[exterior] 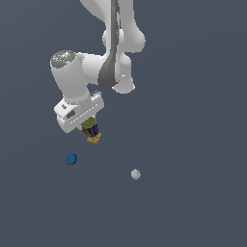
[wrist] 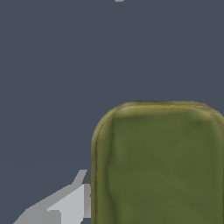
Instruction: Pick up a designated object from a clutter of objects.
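The designated can (exterior: 90, 127), with an olive-green top and dark navy sides, sits right under the white hand in the exterior view. My gripper (exterior: 89, 128) is down around it and looks shut on it. In the wrist view the can's green top (wrist: 159, 166) fills much of the picture, very close to the camera. One grey finger (wrist: 65, 205) lies against its side and the other finger is hidden. The tan square tile (exterior: 94, 140) lies just below the can. The blue ball (exterior: 71, 159) and the pale grey ball (exterior: 136, 174) lie apart from it. The yellow-green ball is hidden behind the hand.
The arm's white links (exterior: 103, 67) hang over the scene from the top of the exterior view. The dark grey floor (exterior: 193, 144) runs to every edge of the picture.
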Robot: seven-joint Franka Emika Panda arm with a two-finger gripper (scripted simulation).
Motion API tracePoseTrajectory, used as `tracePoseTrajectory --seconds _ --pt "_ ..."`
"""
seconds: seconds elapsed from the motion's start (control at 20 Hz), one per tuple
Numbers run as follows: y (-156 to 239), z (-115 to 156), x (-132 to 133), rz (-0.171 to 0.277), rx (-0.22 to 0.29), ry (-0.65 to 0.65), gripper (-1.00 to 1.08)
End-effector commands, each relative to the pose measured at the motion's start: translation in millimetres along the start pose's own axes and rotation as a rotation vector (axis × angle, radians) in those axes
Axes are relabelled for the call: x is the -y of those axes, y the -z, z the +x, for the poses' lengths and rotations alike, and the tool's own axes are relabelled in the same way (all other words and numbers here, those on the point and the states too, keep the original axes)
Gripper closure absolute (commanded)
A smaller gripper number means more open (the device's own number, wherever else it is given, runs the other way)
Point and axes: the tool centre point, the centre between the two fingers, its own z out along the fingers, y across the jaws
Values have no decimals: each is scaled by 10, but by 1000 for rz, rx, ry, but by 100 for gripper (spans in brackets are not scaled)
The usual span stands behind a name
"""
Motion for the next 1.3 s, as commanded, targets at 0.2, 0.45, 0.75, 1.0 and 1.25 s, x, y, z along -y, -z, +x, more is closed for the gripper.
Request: tracePoseTrajectory --seconds 0.2,0.45,0.75,1.0,1.25 --pt "492 161 371 -5 0 0 108" --pt "884 294 678 -6 2 0 108" --pt "1406 472 1081 -6 3 0 108" --pt "1818 619 1394 -6 3 0 108" --pt "2172 752 1658 -5 2 1 108"
